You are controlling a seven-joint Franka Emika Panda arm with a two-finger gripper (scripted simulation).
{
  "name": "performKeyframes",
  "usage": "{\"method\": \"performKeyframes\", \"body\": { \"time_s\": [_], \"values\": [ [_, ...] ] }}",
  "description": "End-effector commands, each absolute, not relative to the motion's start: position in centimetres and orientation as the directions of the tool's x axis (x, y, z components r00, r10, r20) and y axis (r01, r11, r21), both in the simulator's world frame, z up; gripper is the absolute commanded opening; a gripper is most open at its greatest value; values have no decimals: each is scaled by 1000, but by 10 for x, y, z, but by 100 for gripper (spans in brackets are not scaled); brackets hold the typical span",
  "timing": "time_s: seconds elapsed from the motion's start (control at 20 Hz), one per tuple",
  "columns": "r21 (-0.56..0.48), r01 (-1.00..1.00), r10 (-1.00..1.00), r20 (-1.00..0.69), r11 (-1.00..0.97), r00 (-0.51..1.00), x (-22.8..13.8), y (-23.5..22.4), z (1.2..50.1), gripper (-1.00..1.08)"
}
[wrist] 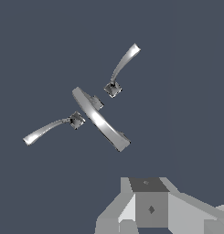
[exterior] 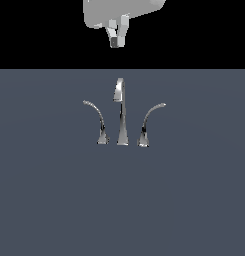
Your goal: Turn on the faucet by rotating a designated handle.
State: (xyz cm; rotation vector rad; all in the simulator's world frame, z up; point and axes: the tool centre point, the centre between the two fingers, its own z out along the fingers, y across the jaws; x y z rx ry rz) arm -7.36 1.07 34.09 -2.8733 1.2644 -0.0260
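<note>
The chrome faucet (exterior: 122, 120) stands on the grey floor with its tall hooked spout in the middle. The handle (exterior: 150, 117) is the slim lever on a flared base at the exterior view's right of the spout, arcing right. Its twin (exterior: 96, 117) sweeps left. My gripper (exterior: 115, 42) hangs well above and behind the spout, touching nothing, its fingers meeting at the tips. The wrist view looks down on the set: spout (wrist: 99, 119), handle (wrist: 124, 61), twin lever (wrist: 45, 130), with my gripper (wrist: 141, 206) at the picture's edge, apart from all of them.
Only the flat grey floor (exterior: 194, 200) surrounds the faucet. Black background lies beyond its far edge.
</note>
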Motion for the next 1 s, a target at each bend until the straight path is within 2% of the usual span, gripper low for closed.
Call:
{"method": "performKeyframes", "body": {
  "time_s": [0.0, 0.5, 0.95],
  "values": [
    [-10, -781, -781, 13, -625, 625, -58, 6, 328, -100],
    [-8, -920, -920, 8, -392, 392, 0, -27, 274, -100],
    [-3, -992, -992, 6, -128, 128, 47, -75, 221, -100]
  ]
}}
